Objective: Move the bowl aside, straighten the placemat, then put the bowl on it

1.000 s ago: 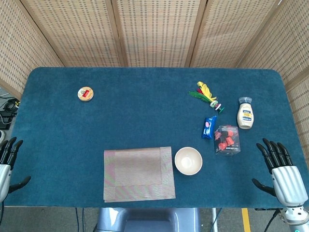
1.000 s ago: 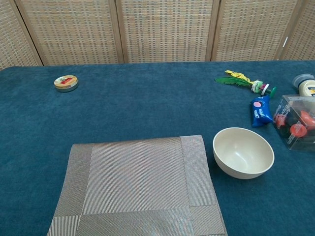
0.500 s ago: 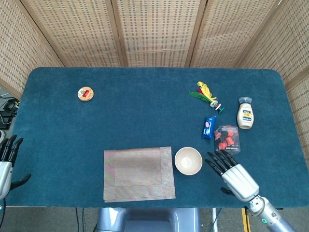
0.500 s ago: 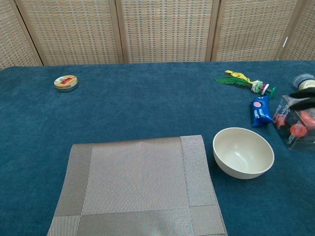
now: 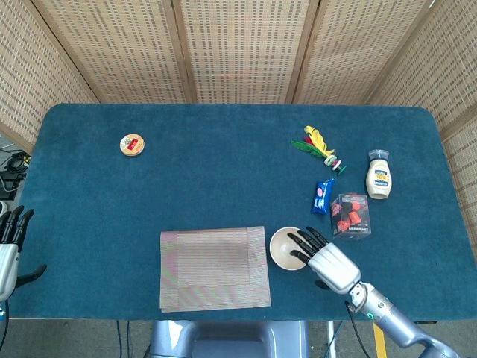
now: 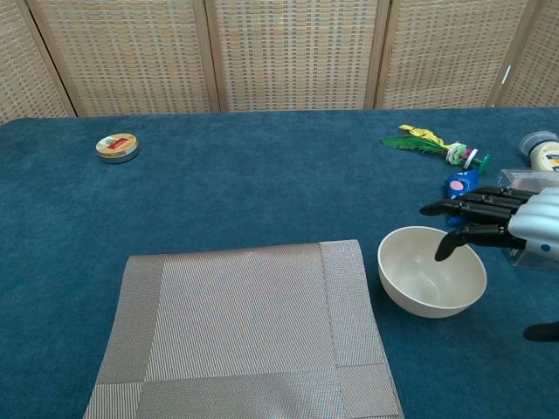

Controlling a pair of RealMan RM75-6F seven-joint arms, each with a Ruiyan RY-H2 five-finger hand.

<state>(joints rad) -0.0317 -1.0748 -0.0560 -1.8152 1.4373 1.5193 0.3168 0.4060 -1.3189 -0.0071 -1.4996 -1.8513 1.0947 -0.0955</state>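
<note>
Right hand [image 5: 326, 259] reaches over the bowl [image 5: 287, 248] from its right side, fingers spread and holding nothing; fingertips [image 6: 439, 209] hang above the bowl's far rim. Bowl sits on the blue table [image 5: 223, 171], just right of the placemat [image 5: 214, 268] and apart from it. Placemat looks close to square with the near edge. Left hand [image 5: 9, 246] is apart-fingered and idle at the table's left edge.

Risks, as judged: fingers closing on one rim only could tip the bowl or skid it onto the mat; a wide sweep right could knock the clear box [image 5: 350, 215] or the blue packet [image 5: 321, 195] (both near).

Head view shows both hands and the whole mat outline. Chest view cuts off the left hand and the mat's near edge, but shows the fingers' height over the bowl.
</note>
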